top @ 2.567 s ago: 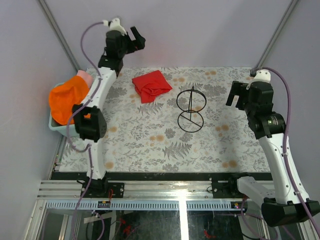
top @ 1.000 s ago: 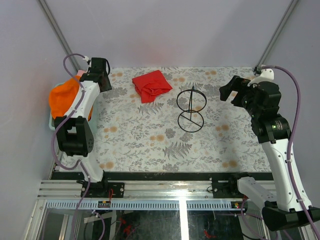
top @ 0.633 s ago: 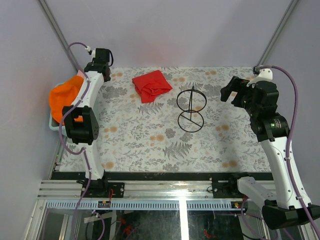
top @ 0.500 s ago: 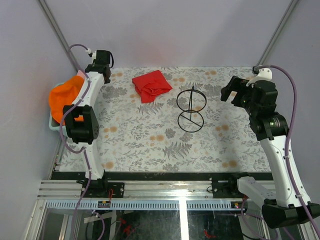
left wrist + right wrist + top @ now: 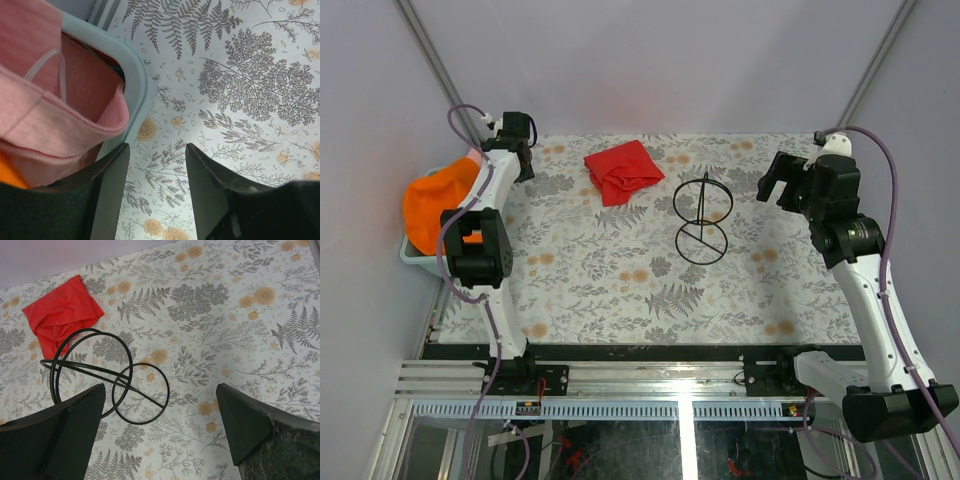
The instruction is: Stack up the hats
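Orange fabric marks the first hat (image 5: 432, 198), which lies slumped in the pale bin (image 5: 415, 257) far to the left of the black wire stand (image 5: 701, 218). The pink hat (image 5: 45, 110) is bunched in the same bin and drapes against the rim on the side facing the stand. I find only these two hats. No blue or red hat shows in any view, and the red cloth (image 5: 623, 172) just beyond and left of the stand is a rumpled, loosely folded bundle, so I do not count it. The left gripper (image 5: 155, 185) hovers over the floral table cover (image 5: 620, 290) on the stand's side of the bin. Its fingers are partly spread with nothing between them, and I cannot tell whether one touches the bin wall. The right gripper (image 5: 160, 440) hangs to the right of the stand, fingers spread wide and empty. I judge the task to be at its outset: no hat is held, and no orderly stack exists. Every hat remains to be drawn out and stacked.
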{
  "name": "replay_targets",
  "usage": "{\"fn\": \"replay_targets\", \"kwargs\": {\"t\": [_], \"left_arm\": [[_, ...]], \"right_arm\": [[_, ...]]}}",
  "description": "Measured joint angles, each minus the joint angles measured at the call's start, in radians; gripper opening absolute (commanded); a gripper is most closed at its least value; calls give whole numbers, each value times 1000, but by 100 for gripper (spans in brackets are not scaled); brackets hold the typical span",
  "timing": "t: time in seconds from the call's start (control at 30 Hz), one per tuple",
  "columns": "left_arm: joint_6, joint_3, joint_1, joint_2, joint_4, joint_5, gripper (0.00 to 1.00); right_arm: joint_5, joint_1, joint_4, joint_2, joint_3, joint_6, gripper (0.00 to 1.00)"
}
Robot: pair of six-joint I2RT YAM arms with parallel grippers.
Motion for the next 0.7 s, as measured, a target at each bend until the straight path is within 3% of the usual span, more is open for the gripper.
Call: {"fn": "replay_targets", "kwargs": {"t": [0.43, 0.7], "left_arm": [[5, 5, 21, -72, -8, -26, 53], [8, -93, 47, -192, -2, -70, 53]], "right_arm": [[-7, 0, 21, 62, -3, 23, 99], [-8, 0, 24, 87, -3, 33, 99]]}}
